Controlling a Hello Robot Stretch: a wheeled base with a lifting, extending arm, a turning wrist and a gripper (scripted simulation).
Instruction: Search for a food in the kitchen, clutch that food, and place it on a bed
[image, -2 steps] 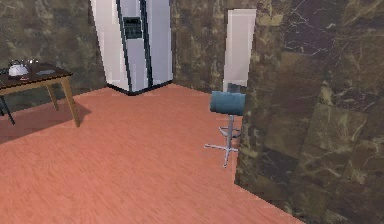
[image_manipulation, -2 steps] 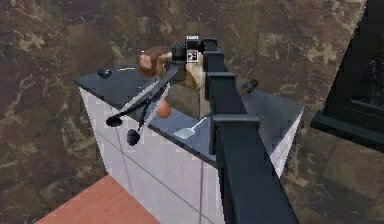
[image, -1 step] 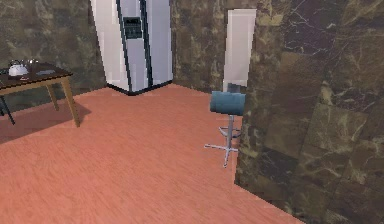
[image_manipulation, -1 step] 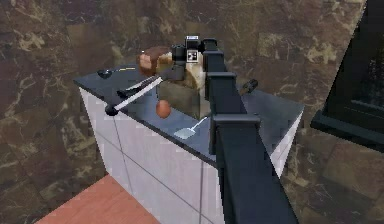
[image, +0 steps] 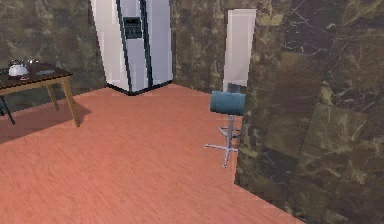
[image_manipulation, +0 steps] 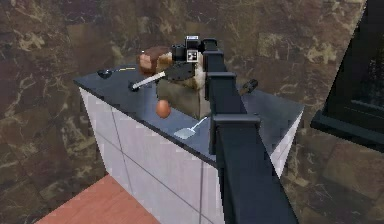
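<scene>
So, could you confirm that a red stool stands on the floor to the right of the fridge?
Not quite: the stool is blue, not red, as the forward view shows. It does stand on the floor right of the fridge.

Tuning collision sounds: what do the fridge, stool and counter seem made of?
Fridge: probably metal, pale grey sheen on its doors. Stool: blue, maybe padded seat on a shiny metal-looking post. Counter: dark smooth top, perhaps stone; white sides with tile-like grid lines.
</scene>
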